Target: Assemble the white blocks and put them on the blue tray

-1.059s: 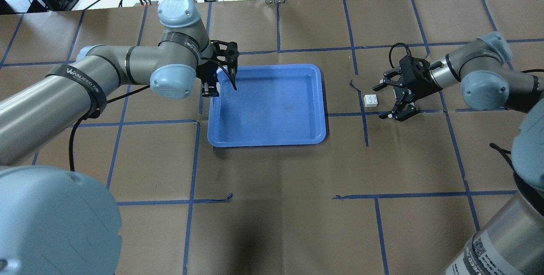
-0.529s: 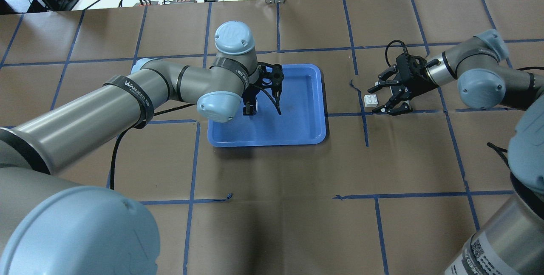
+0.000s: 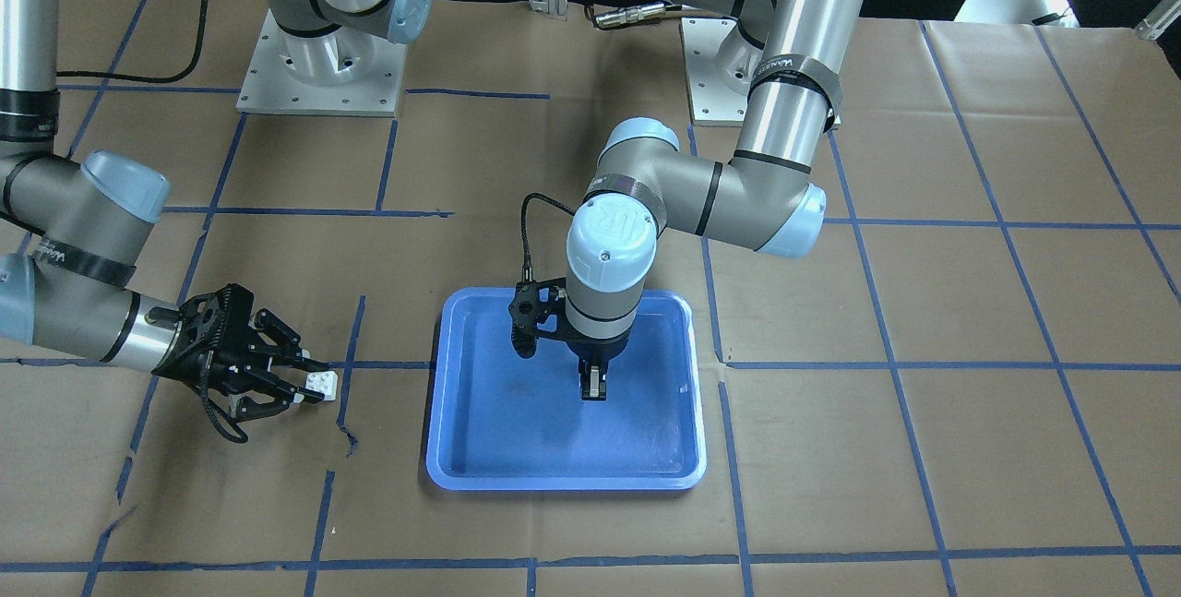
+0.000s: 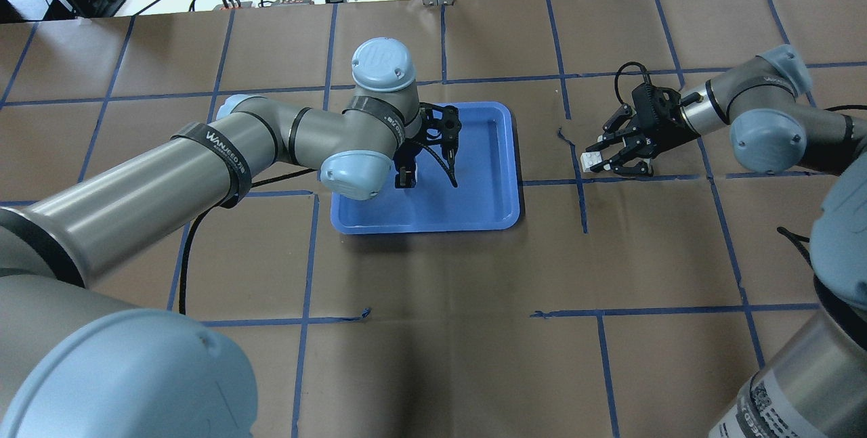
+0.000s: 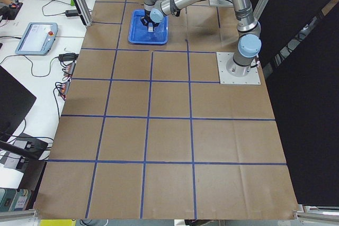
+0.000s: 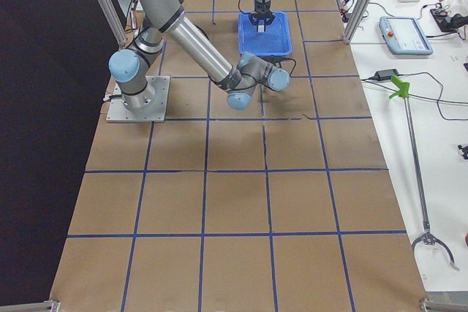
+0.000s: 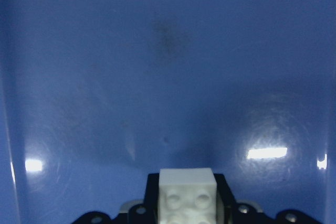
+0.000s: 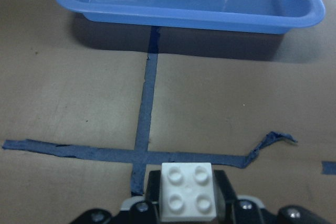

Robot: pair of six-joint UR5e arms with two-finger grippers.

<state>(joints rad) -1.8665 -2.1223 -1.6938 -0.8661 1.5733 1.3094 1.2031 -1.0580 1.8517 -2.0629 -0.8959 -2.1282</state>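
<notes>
The blue tray (image 4: 488,154) lies mid-table. My left gripper (image 4: 406,178) hangs over the tray's middle, shut on a white block (image 7: 187,192) with its studs toward the wrist camera, just above the tray floor. The second white block (image 4: 592,162) sits on the brown paper to the right of the tray. My right gripper (image 4: 599,160) is low at the table with its pads against both sides of this block (image 8: 187,198). In the front-facing view the right gripper (image 3: 314,383) and its block (image 3: 324,385) are at the left, and the left gripper (image 3: 590,385) is over the tray (image 3: 498,449).
Brown paper with blue tape grid lines covers the table. A torn tape end (image 4: 561,133) lies between tray and right gripper. The tray's near rim (image 8: 189,17) shows ahead of the right wrist camera. Cables and power bricks lie beyond the far edge.
My left arm swung right from the tray's left rim to its middle, carrying its white block. My right gripper, already at the other block, closed around it.
</notes>
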